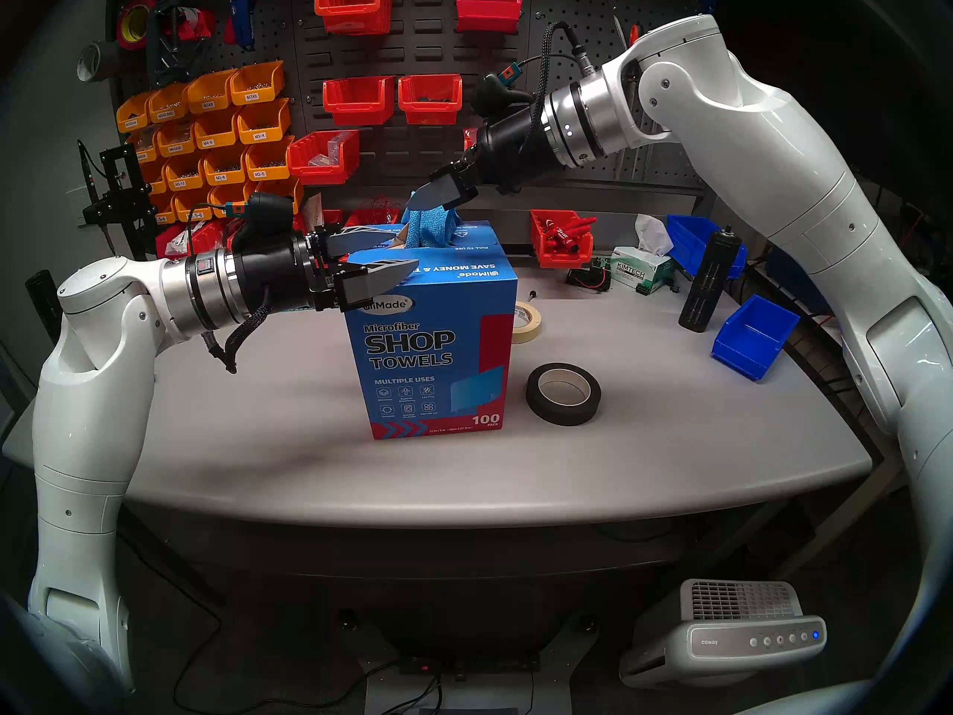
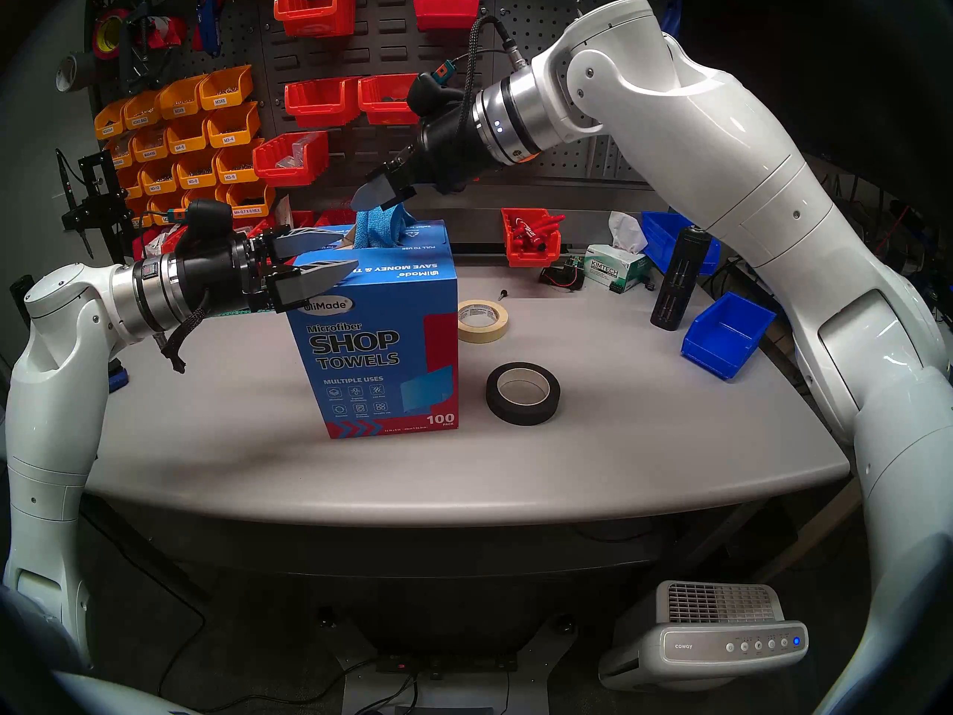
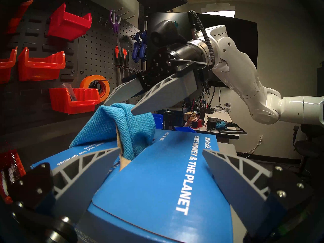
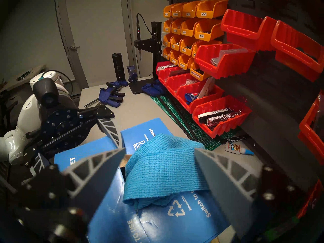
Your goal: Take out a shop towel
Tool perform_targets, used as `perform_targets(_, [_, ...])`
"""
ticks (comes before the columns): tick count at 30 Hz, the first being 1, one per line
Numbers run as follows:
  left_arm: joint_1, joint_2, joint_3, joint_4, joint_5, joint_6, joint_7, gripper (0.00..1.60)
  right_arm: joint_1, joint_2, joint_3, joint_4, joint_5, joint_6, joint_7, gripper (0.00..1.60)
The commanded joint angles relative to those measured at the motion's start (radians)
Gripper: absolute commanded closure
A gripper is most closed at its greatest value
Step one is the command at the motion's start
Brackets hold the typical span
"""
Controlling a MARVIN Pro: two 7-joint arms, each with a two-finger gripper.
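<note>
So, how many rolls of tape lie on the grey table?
2: a black roll lying flat right of the towel carton, and a beige roll just behind it beside the carton. Others may be hidden.

1. The carton [image 1: 438, 347] stands upright near the middle of the desk [image 1: 670, 466].
2. The shop towel [image 1: 429, 227] sticks up out of the slot in the carton's top.
3. The right end effector [image 1: 420, 199] hangs just above the towel, jaws apart.
4. The left end effector [image 1: 392, 255] straddles the carton's top left edge, jaws spread.
5. A tape roll [image 1: 563, 393] lies on the desk right of the carton; another roll [image 1: 527, 323] lies behind it.
6. The tissue box [image 1: 639, 275] sits at the back right.
</note>
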Motion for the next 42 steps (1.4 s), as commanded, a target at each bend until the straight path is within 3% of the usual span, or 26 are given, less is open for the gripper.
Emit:
perform_targets(1, [0.004,0.006,0.0,0.004,0.001,0.003,-0.002,0.0,0.043,-0.01,0.015,0.007,-0.003,-0.001,0.002,1.6])
perform_targets(3, [0.004,0.007,0.001,0.005,0.0,0.003,-0.003,0.0,0.044,-0.011,0.013,0.01,-0.003,-0.001,0.004,1.45])
perform_targets(5, [0.004,0.008,0.001,0.005,-0.001,0.003,-0.003,0.0,0.045,-0.013,0.011,0.012,-0.003,-0.001,0.004,1.47])
perform_targets(6, [0.004,0.009,0.002,0.006,-0.001,0.001,-0.003,0.0,0.045,-0.014,0.009,0.014,-0.003,-0.001,0.004,1.6])
perform_targets(42, [0.013,0.019,0.014,-0.01,-0.015,-0.006,0.003,0.0,0.108,0.007,0.084,-0.04,0.022,-0.001,-0.039,1.6])
